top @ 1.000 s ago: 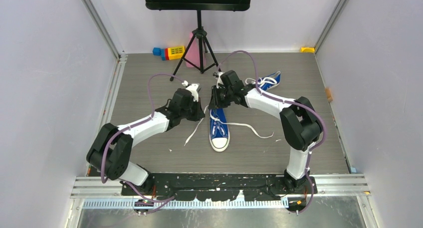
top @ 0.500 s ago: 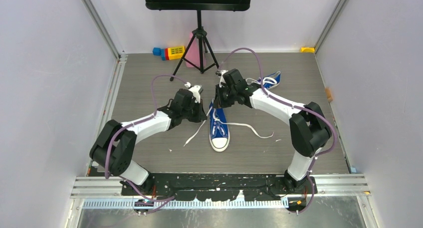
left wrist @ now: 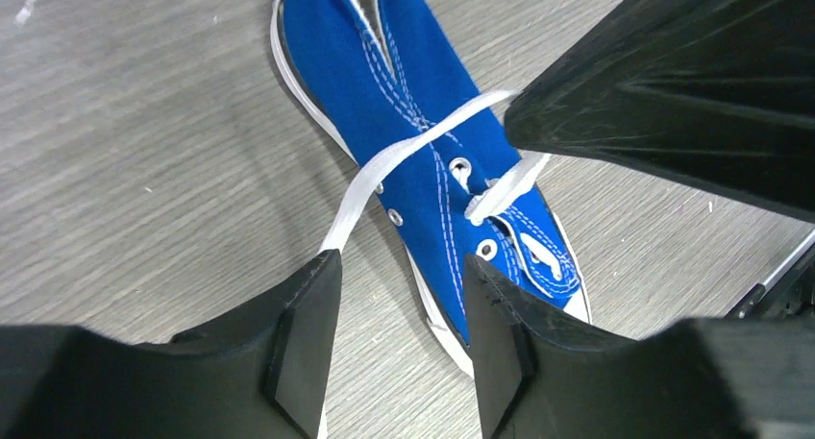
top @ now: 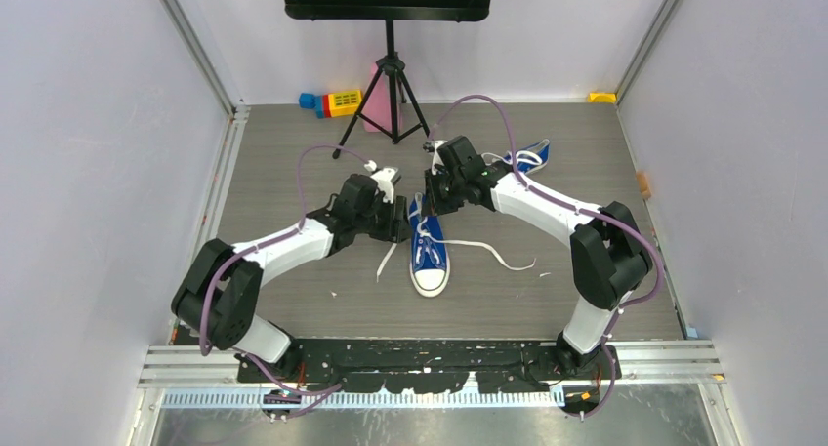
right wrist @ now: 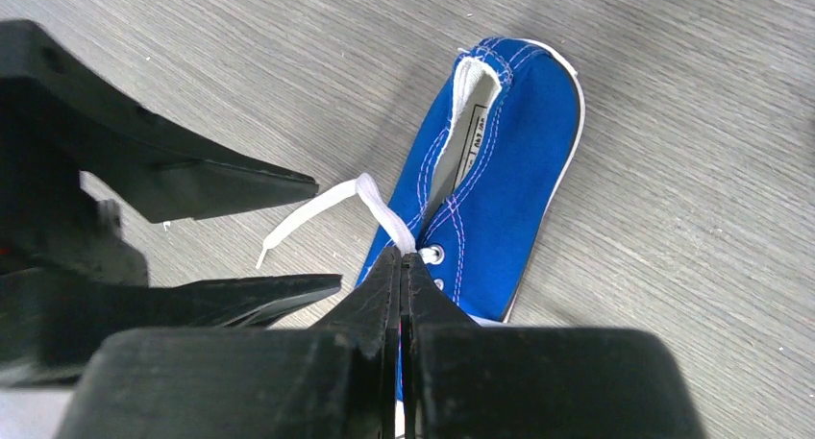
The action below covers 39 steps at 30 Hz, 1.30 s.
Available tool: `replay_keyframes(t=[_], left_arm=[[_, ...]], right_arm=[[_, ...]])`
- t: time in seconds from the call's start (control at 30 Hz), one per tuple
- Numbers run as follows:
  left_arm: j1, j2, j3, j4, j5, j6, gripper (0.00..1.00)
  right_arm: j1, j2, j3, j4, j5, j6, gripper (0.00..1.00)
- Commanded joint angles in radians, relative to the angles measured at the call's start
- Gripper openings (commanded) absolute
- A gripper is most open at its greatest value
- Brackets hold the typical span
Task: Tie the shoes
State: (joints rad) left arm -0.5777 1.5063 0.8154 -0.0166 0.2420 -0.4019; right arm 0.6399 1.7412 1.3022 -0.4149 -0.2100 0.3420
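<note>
The right gripper (right wrist: 401, 255) has its fingers pressed together on a white lace (right wrist: 317, 204) just over the eyelets of the blue canvas sneaker (right wrist: 500, 170); both wrist views show this pinch; the left gripper (left wrist: 399, 266) holds its fingers apart beside that sneaker, the lace running down between them; whether it touches either, I cannot tell; from above, the sneaker lies mid-table (top: 293, 153), toe toward the arm bases; the second sneaker (top: 530, 157) lies beyond it, half hidden behind the right arm.
</note>
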Motion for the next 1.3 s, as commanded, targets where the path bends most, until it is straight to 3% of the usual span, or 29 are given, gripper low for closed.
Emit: replay_keyframes(t=[0.0,0.17,0.33,0.57,0.8,1.07,1.27], left_arm=[[-0.004,-0.093,0.017,0.02,-0.043,0.078,0.55],[-0.004,-0.064,0.071,-0.001,-0.031,0.152,0.77],[-0.004,-0.023,0.081,0.091,0.024,0.239,0.81],[-0.003,0.043,0.083,0.226,0.129,0.325,0.81],[-0.008,0.047,0.096,0.255,0.113,0.337,0.81],[-0.114,0.01,0.093,0.214,-0.159,0.369,0.74],[-0.128,0.036,0.108,0.174,-0.22,0.34,0.6]], right_arm=[[0.006,-0.046,0.04,0.005,-0.004,-0.015,0.0],[0.007,-0.041,0.049,0.008,-0.009,-0.014,0.0],[0.007,-0.033,0.059,0.016,-0.024,-0.006,0.0],[0.007,-0.015,0.081,0.018,-0.05,-0.003,0.0],[0.007,-0.001,0.086,0.015,-0.06,0.003,0.0],[0.007,0.014,0.087,0.018,-0.049,0.015,0.0],[0.007,0.016,0.083,0.018,-0.051,0.017,0.0]])
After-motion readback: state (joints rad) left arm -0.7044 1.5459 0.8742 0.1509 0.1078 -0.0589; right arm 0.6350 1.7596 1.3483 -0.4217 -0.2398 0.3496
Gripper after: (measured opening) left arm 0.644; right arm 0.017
